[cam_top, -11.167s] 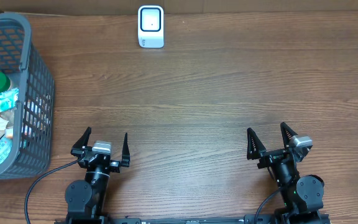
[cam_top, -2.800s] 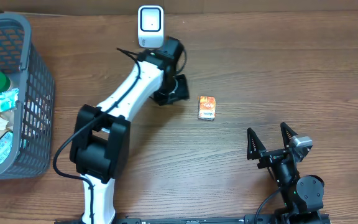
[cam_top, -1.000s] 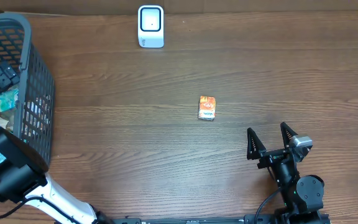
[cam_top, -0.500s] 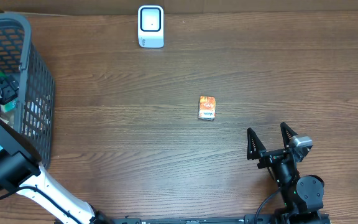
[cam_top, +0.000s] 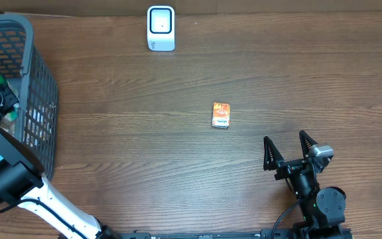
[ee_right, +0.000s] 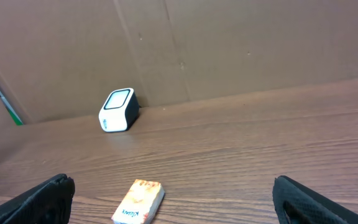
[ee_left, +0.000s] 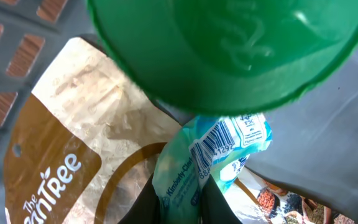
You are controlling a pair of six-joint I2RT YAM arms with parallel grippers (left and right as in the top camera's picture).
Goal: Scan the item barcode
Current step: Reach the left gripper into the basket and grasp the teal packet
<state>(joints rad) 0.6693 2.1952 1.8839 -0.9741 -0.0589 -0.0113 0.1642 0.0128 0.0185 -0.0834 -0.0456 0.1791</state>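
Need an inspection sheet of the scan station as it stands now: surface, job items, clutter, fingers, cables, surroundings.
Surface: wooden table, no spills or damage seen.
Job's things: white scanner upright at the far edge; light blue packet, barcode showing, inside the grey basket; small orange box lying mid-table.
Clutter: green lid and brown bag in the basket, next to the packet.
Grippers: left gripper is down in the basket, fingers shut on the packet; right gripper is at the near edge, open, holding nothing.
Cables: black cable by the right arm's base, away from the items.
Surroundings: cardboard wall behind the table.
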